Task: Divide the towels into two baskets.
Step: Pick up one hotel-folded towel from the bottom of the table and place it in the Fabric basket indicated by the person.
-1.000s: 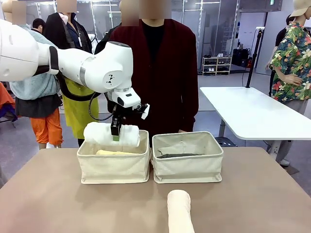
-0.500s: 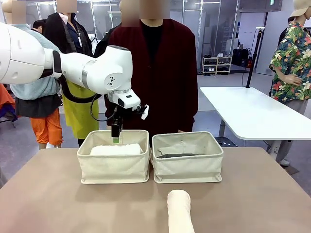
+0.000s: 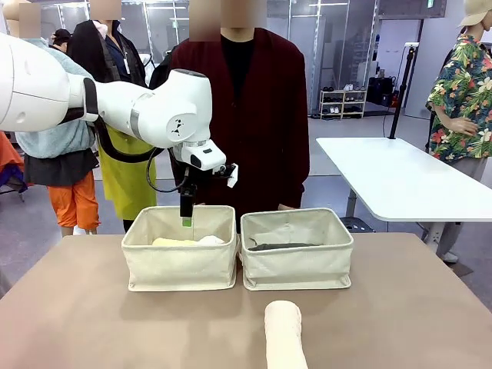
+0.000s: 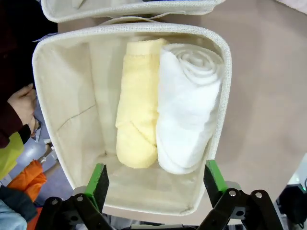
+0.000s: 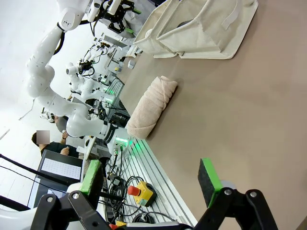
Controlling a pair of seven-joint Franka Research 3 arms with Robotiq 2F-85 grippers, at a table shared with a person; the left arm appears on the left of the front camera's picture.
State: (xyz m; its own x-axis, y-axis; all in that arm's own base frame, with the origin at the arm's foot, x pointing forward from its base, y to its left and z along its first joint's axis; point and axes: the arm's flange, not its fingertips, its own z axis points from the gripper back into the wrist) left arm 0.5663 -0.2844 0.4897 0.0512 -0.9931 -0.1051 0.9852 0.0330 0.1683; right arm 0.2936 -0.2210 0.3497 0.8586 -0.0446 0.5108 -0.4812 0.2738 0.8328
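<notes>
Towels [image 4: 189, 110] lie parallel, lengthwise in basket [image 4: 62, 91].

A brown tabletop [image 3: 415, 307] spans the lower part of the frame. At middle right a white table [image 3: 400, 181] stands on a grey floor [image 3: 330, 184]. Glass partitions [image 3: 307, 31] line the upper background, with a low shelf rack [image 3: 342, 102] and a black pole stand [image 3: 401, 88] beside it.
</notes>
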